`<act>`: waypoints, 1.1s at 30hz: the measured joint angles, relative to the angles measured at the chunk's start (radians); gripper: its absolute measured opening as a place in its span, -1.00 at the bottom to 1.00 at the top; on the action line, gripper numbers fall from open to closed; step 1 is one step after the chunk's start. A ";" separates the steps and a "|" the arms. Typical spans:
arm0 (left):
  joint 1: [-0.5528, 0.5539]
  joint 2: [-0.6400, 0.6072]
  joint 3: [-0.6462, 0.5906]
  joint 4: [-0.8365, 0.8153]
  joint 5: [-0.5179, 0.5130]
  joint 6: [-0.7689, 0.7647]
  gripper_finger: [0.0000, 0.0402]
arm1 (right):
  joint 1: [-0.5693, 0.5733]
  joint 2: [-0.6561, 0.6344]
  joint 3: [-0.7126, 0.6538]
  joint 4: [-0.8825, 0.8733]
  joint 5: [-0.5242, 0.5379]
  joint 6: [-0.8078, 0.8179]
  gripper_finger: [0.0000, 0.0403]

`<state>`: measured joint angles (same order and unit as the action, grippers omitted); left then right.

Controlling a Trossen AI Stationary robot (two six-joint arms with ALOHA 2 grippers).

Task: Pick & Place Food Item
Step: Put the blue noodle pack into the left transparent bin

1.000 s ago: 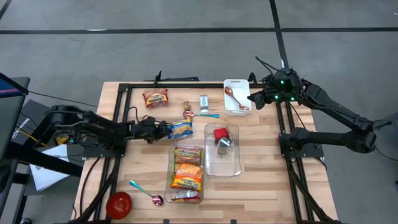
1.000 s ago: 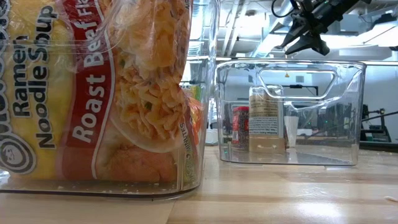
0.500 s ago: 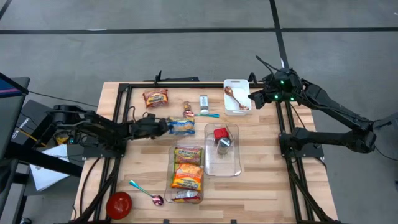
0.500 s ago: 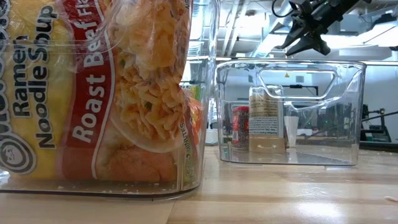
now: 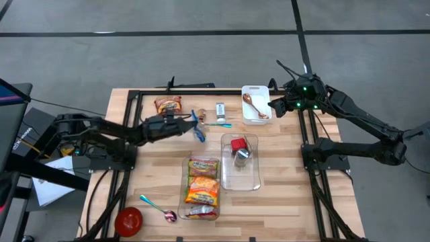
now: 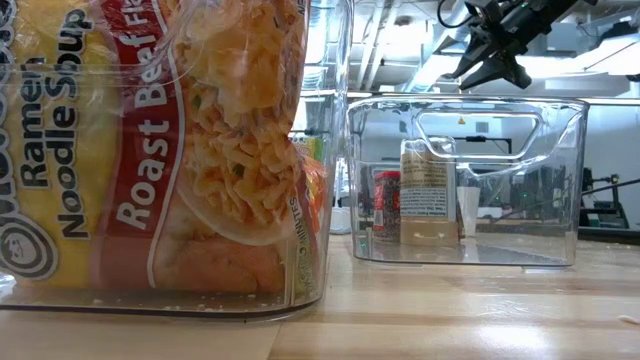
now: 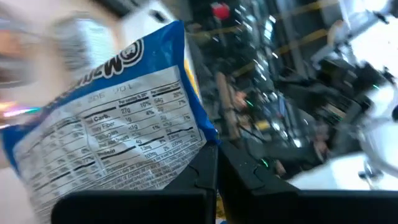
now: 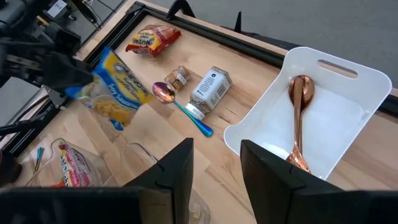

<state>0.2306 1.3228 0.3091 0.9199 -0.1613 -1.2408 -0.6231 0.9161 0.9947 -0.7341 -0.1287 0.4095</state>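
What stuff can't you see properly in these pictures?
- Blue snack bag: left wrist view, brand name blurred and cut off at the edge.
- Left gripper: high view, fingers hidden by the bag.
- Ramen packet: low view, too near, cropped, blocks the table behind.
- Red bowl: high view, contents too small.

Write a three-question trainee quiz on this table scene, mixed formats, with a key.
1. True or false: the left gripper is shut on the blue packet.
2. The copper spoon lies in: A) the white tray B) the red bowl C) a clear bin.
3. Fill in: the right gripper hovers over the ____ tray.

Key: 1 true; 2 A; 3 white.
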 joint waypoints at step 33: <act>-0.754 -0.121 0.176 -0.061 -0.533 0.051 -1.00 | 0.000 0.000 0.000 -0.048 0.000 -0.025 -0.37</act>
<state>-0.5237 1.2015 0.4847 0.8588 -0.6947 -1.1897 -0.6231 0.9161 0.9947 -0.7818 -0.1287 0.3846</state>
